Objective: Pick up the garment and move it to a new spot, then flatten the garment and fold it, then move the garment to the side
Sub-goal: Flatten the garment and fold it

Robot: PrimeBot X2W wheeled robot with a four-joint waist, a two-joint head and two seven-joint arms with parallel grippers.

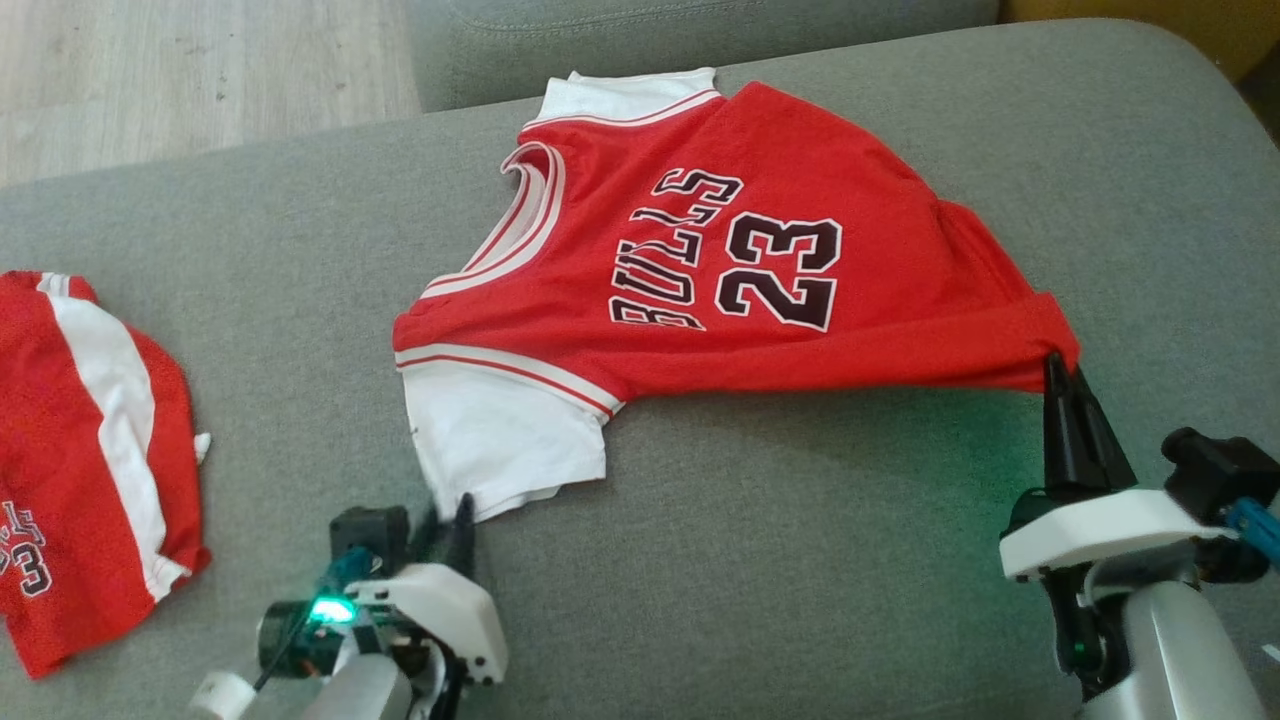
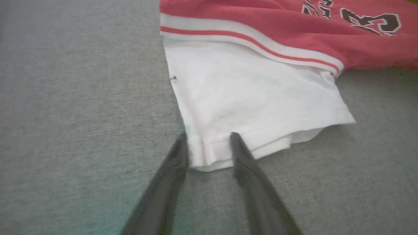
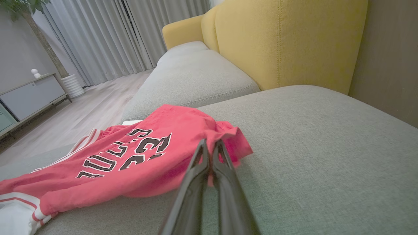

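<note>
On the sofa [image 1: 800, 560], the limp, light jersey [image 1: 760, 300] wants corner grips. The right pincer [image 3: 211, 145] clamps its hem; the left pincer [image 2: 209, 140], apart, straddles a sleeve [image 2: 248, 98].

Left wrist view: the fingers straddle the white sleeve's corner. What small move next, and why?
Probably close the jaws of the left gripper on the hem of the white fabric sleeve. Its corner lies between the open jaws, while the right gripper is shut on the bottom corner of the red basketball jersey; both holds seem needed to lift it.
</note>
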